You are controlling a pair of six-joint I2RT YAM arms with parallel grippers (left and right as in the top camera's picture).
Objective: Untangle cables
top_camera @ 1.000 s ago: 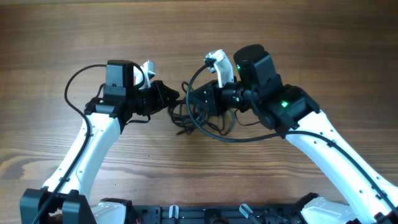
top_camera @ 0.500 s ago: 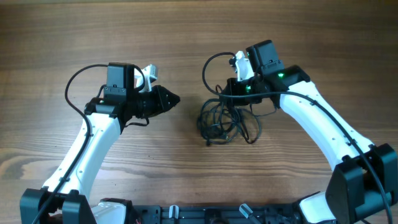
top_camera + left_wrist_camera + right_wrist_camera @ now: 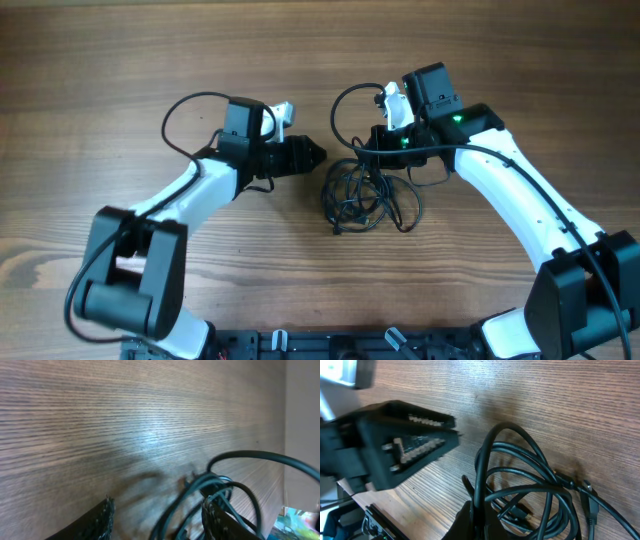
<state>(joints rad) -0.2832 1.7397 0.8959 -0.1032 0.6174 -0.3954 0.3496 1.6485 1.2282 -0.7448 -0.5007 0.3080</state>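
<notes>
The cables [image 3: 362,198] are a loose tangle of thin black cords on the wooden table, right of centre. My right gripper [image 3: 374,152] is at the tangle's top edge. In the right wrist view it [image 3: 476,516] is shut on one upright loop of the cables [image 3: 532,480], and small plug ends lie on the wood. My left gripper [image 3: 314,153] points right, just left of the tangle. In the left wrist view its fingers [image 3: 159,509] are apart, with cable loops [image 3: 227,485] just ahead and a strand low between them. It also shows in the right wrist view [image 3: 420,440].
The wooden table [image 3: 120,60] extends around both arms. A thicker black wire [image 3: 185,115] loops off the left arm, and another [image 3: 345,105] arcs by the right wrist. The black robot base [image 3: 320,345] runs along the front edge.
A second ago both grippers met at the tangle. The right gripper pulled the cables to the right, and the left arm has now swung right toward them with its fingers apart.
</notes>
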